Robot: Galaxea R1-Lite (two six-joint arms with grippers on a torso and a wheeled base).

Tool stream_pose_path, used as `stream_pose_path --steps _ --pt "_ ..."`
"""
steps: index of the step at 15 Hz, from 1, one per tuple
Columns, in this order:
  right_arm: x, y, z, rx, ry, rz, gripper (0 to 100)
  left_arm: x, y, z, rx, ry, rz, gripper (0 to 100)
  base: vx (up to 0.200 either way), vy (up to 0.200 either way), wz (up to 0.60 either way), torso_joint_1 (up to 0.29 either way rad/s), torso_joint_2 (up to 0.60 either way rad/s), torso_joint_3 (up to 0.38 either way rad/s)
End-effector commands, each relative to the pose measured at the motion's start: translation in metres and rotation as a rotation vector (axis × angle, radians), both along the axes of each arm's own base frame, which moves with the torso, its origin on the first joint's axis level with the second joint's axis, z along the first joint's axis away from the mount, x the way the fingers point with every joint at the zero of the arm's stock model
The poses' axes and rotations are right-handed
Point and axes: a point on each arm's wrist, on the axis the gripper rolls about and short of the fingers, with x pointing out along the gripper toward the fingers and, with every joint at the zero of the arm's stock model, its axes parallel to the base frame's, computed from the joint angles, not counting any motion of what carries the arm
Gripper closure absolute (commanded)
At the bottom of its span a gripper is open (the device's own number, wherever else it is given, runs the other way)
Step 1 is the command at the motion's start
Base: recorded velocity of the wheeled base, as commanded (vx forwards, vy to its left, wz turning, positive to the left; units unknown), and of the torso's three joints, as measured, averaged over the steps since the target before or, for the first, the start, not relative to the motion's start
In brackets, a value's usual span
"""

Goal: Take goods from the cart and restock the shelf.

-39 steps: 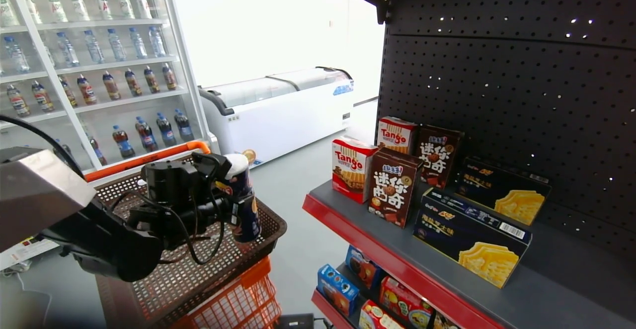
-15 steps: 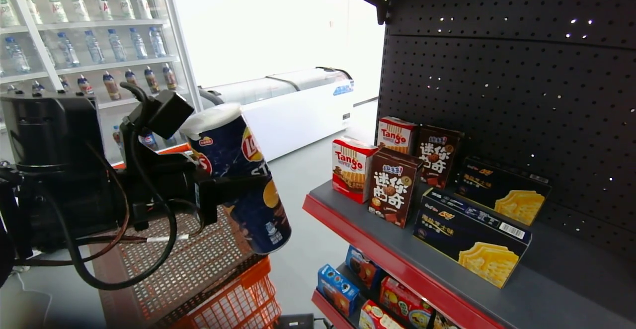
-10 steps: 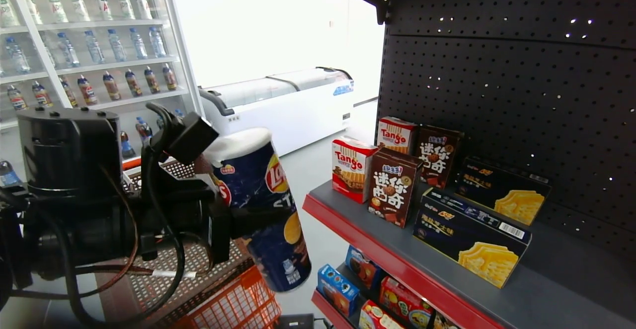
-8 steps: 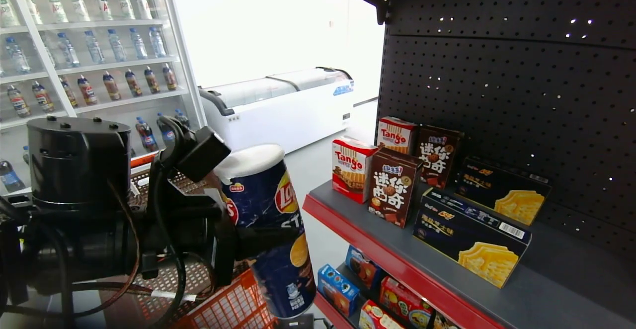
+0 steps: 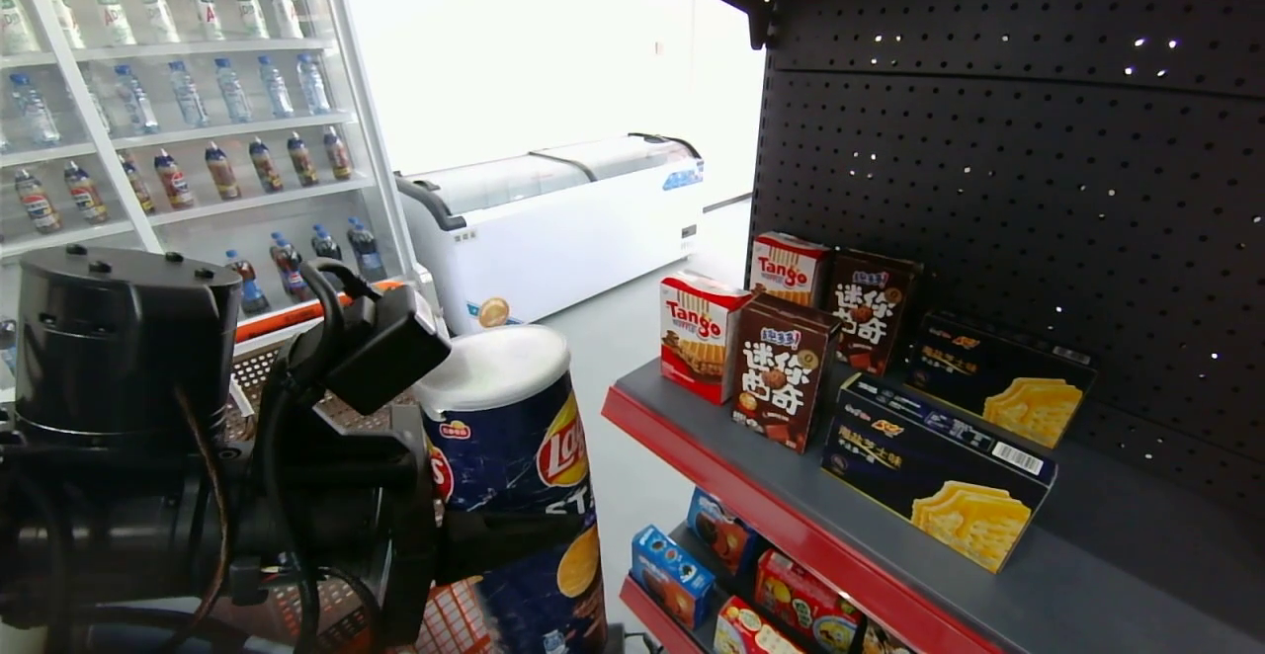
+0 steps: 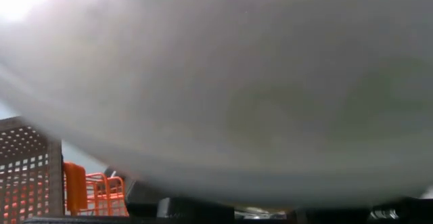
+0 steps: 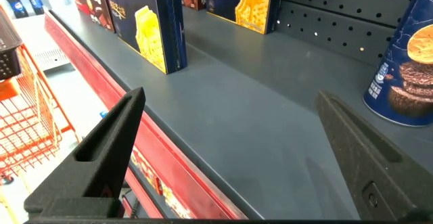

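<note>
- The left gripper (image 5: pixel 504 533) is closed around a dark blue chip can (image 5: pixel 506 417) with a white lid. One dark finger (image 5: pixel 524 535) crosses the front of the can at about mid-height, and the other is hidden behind it.
- The can is held in the air, close to upright with the lid on top. It hangs off the end of the shelf (image 5: pixel 692 422), clear of the red front edge and touching none of the goods there.
- Behind and below the can is the cart (image 5: pixel 252 372), with a brown mesh basket on top and an orange wire basket beneath it.
- The left wrist view is mostly a blurred grey surface, probably the can pressed close to the lens. A corner of the orange basket (image 6: pixel 101 193) shows below it.
- The right gripper (image 7: pixel 230 163) is spread wide and holds nothing. It hangs over a bare stretch of the grey shelf deck (image 7: pixel 257 102).
- Near that gripper a dark blue cracker box (image 7: pixel 157 22) stands upright at the shelf front. A blue tub with a biscuit picture (image 7: pixel 406 75) stands further in, by the pegboard.
- On the shelf in the head view, two red-and-white wafer boxes (image 5: pixel 700 336) and two brown boxes (image 5: pixel 783 372) stand in pairs, one behind the other.
- Just beside them are two long dark blue cracker boxes (image 5: pixel 939 471).
- A drinks cooler (image 5: pixel 178 121) and a white chest freezer (image 5: pixel 563 209) stand in the room behind the cart.
</note>
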Motion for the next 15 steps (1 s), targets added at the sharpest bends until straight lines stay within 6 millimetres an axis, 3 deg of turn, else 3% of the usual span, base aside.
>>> stream_pose_path --steps 1,15 --pt "0.000 0.000 0.000 -0.001 -0.001 0.003 0 -0.001 0.000 0.001 -0.003 -0.006 -0.004 100 0.000 0.000 0.00 0.000 0.00 0.000" --pt "0.000 0.000 0.000 -0.001 -0.002 0.003 0 -0.019 -0.017 0.018 -0.042 -0.061 -0.115 100 0.000 0.000 -0.60 0.002 0.00 0.002"
